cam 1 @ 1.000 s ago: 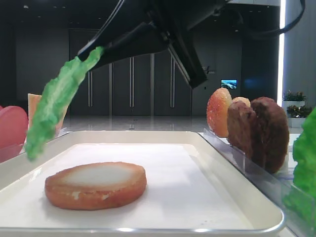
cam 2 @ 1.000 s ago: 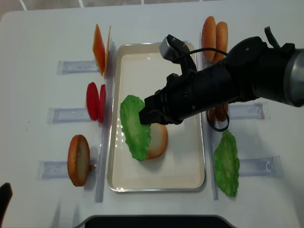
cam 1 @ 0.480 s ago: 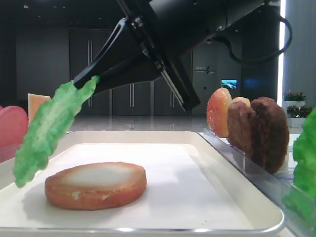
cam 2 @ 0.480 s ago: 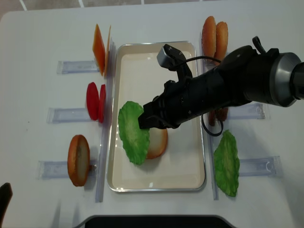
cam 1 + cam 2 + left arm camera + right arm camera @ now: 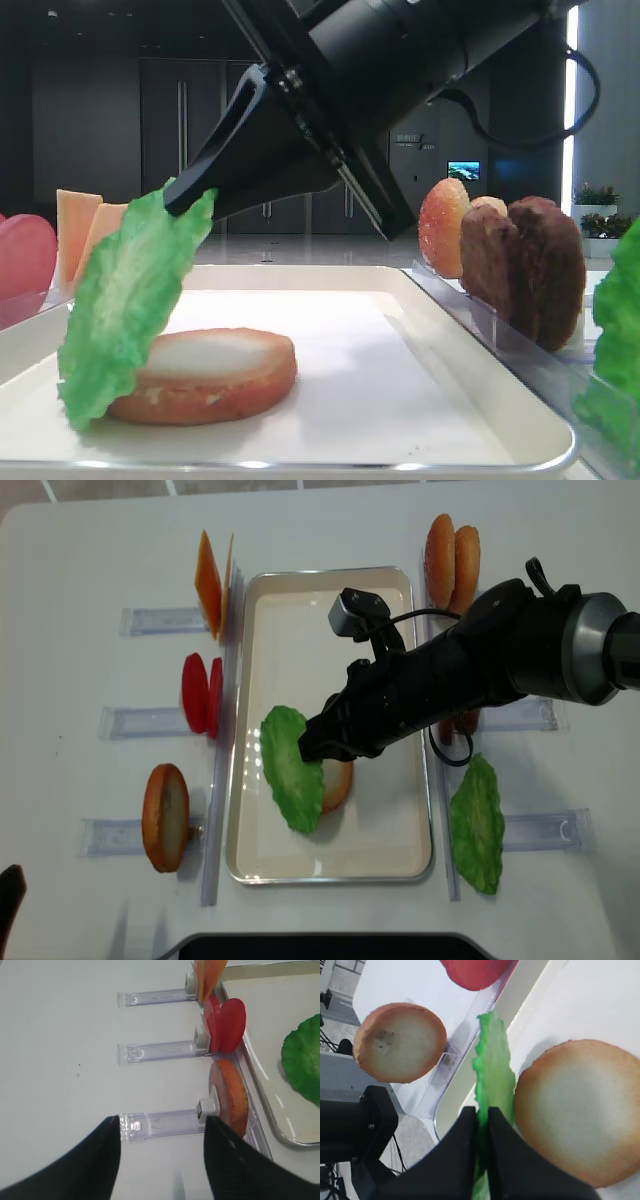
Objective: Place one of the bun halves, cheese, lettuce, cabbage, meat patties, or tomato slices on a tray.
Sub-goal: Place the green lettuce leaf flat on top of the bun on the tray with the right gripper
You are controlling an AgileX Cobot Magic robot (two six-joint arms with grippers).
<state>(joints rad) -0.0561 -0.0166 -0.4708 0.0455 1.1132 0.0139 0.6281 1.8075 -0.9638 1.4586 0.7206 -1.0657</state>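
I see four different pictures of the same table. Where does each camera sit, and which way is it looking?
Exterior high: low at the tray's edge, looking level across it; the right arm's tool dangles the lettuce.
Right wrist: on that arm, looking down past its shut tool at the bun half.
Left wrist: over the table's left side, looking down at the holders; the open left tool frames the view.
Realsense: overhead, straight down; the right arm crosses the tray.
All four show the lettuce; three show the bun half on the tray.

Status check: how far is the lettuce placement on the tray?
Done: a bun half lies cut face up on the tray. In hand: the right gripper is shut on the lettuce, which hangs tilted beside the bun. Left: lay the leaf down and open the jaws.
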